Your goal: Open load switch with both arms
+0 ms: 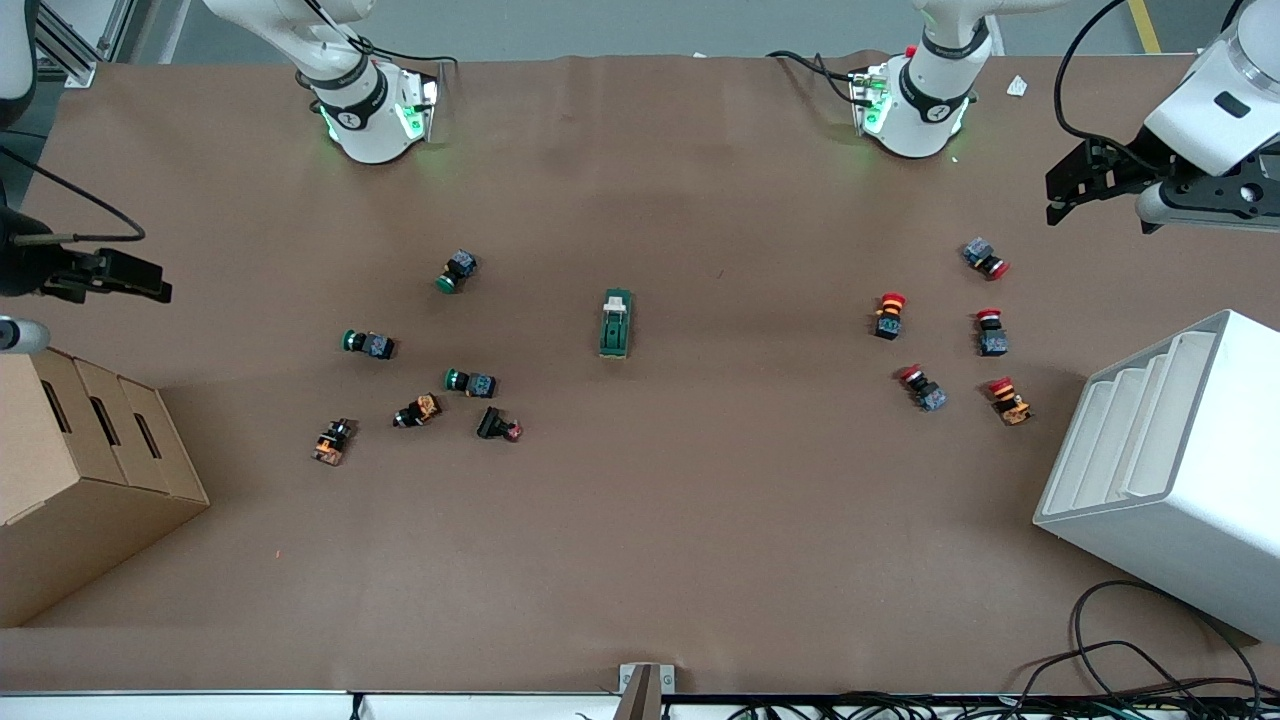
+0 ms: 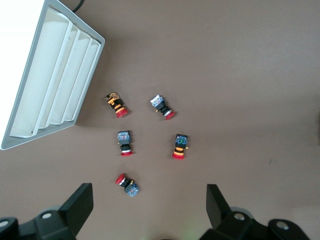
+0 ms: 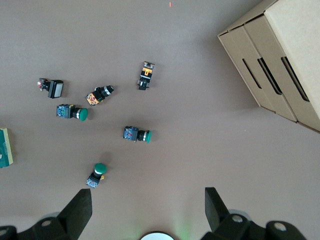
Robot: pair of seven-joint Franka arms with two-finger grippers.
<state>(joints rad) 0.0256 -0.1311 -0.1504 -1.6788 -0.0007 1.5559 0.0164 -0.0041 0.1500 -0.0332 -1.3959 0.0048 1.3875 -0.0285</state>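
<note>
We have not started: the small dark green block load switch (image 1: 616,324) sits untouched mid-bench.
Our left gripper (image 1: 1080,185) and right gripper (image 1: 125,277) hang spread wide, holding nothing, at the bench ends; next, both reach in.

no readable text, labels, brands or numbers anywhere

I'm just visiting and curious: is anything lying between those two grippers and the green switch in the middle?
Partly. The load switch lies alone mid-table. Green push buttons lie between it and the right gripper; red push buttons lie between it and the left gripper. Both grippers hang open, high above them, so they could probably pass over.
</note>
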